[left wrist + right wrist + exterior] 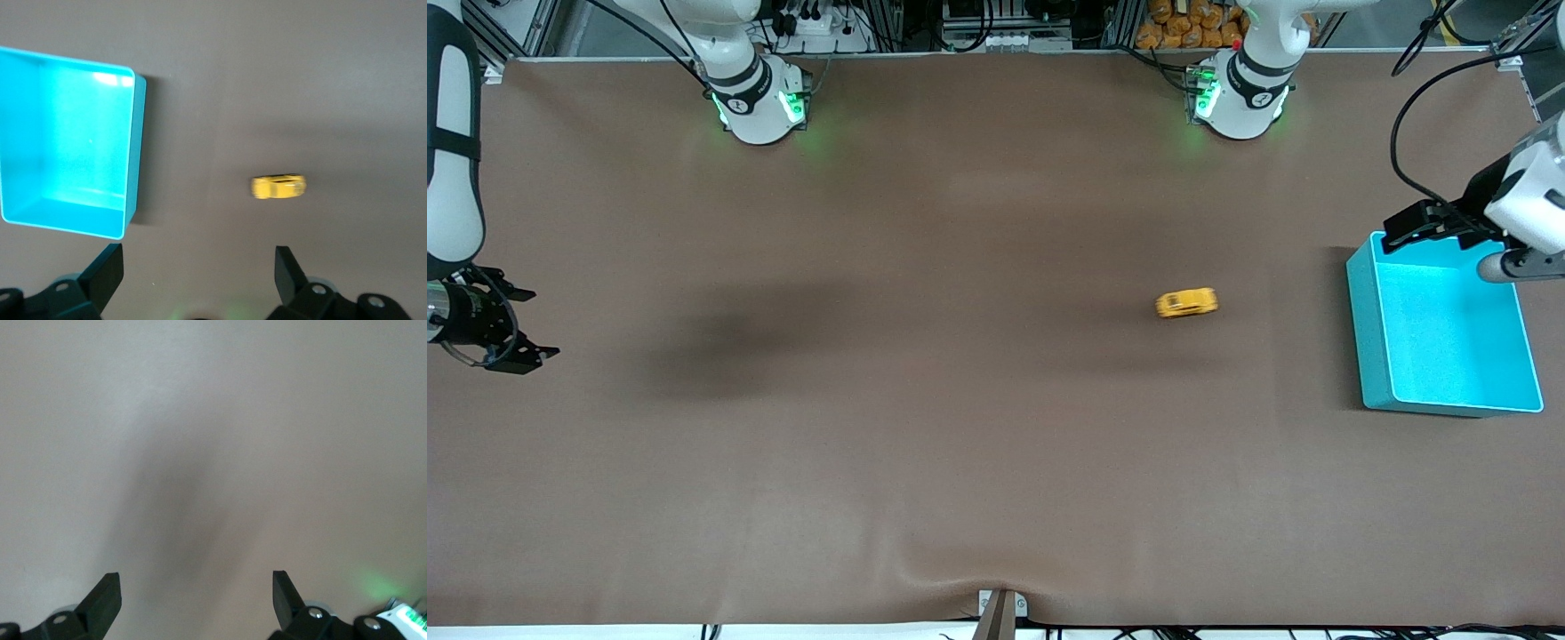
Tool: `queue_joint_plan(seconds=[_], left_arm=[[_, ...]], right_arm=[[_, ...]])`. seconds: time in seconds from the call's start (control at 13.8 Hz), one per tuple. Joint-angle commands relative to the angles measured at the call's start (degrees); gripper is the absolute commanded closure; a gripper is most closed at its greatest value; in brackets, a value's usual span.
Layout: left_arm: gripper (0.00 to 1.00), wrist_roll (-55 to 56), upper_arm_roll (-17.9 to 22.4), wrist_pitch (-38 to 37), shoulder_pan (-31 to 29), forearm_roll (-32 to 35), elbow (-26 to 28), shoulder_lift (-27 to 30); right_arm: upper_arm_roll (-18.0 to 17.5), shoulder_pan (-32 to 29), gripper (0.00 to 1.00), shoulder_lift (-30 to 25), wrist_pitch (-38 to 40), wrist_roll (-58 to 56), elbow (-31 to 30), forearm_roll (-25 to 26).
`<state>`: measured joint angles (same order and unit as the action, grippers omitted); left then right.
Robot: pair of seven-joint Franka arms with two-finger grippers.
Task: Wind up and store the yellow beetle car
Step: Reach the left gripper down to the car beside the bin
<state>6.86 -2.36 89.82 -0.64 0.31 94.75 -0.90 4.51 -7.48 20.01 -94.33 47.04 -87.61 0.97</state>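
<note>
Evenly lit from overhead; soft, diffuse shadows across the brown table (960,462), darkest in a broad patch toward the right arm's end. Green glow from the base lights (790,105) spilling onto the surface. Bright glare on the turquoise bin (1360,329) interior wall. Yellow beetle car (1186,303) smeared by blur in both front and left wrist views. Right wrist view washed out, with one vague shadow band.

right pincer (193,600) spread wide, over bare table (213,440)
</note>
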Motion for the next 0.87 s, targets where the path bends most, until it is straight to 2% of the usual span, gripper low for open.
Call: queue_joint_plan(seconds=[0.0, 0.15, 0.29, 0.44, 0.51, 0.65, 0.8], left_arm=[[0.0, 4.63, -0.45, 0.88, -2.78, -3.63, 3.51, 1.43], [0.0, 8.76, -0.36, 2.9, -2.88, -4.97, 6.57, 1.95], [0.0, 13.59, -0.36, 5.79, -2.88, -4.97, 12.01, 4.31], [0.0, 15.98, -0.45, 9.22, -4.88, -5.05, 19.21, 8.53], [0.0, 16.51, -0.45, 10.37, -6.03, -5.14, 22.03, 10.11], [0.0, 19.05, -0.45, 12.3, -8.49, -5.23, 25.47, 10.74], [0.0, 23.35, -0.45, 15.64, -10.34, -5.41, 27.85, 10.13]], right_arm=[[0.33, 1.16, 0.0, -1.82, 2.82, -10.95, 0.25, -0.35], [0.33, 0.28, 0.0, -3.66, 4.94, -20.62, 0.43, -1.49], [0.5, -0.77, 0.0, -4.72, 5.29, -27.15, 1.65, -6.75], [0.15, -0.16, 0.0, -5.16, 5.47, -28.4, 2.18, -6.34], [0.07, 0.19, 0.0, -5.25, 5.99, -32.49, 2.18, -6.25], [0.33, 0.02, 0.0, -6.39, 6.44, -42.6, 2.19, -6.6], [0.07, 0.54, 0.0, -6.74, 6.78, -44.4, 2.27, -6.34]])
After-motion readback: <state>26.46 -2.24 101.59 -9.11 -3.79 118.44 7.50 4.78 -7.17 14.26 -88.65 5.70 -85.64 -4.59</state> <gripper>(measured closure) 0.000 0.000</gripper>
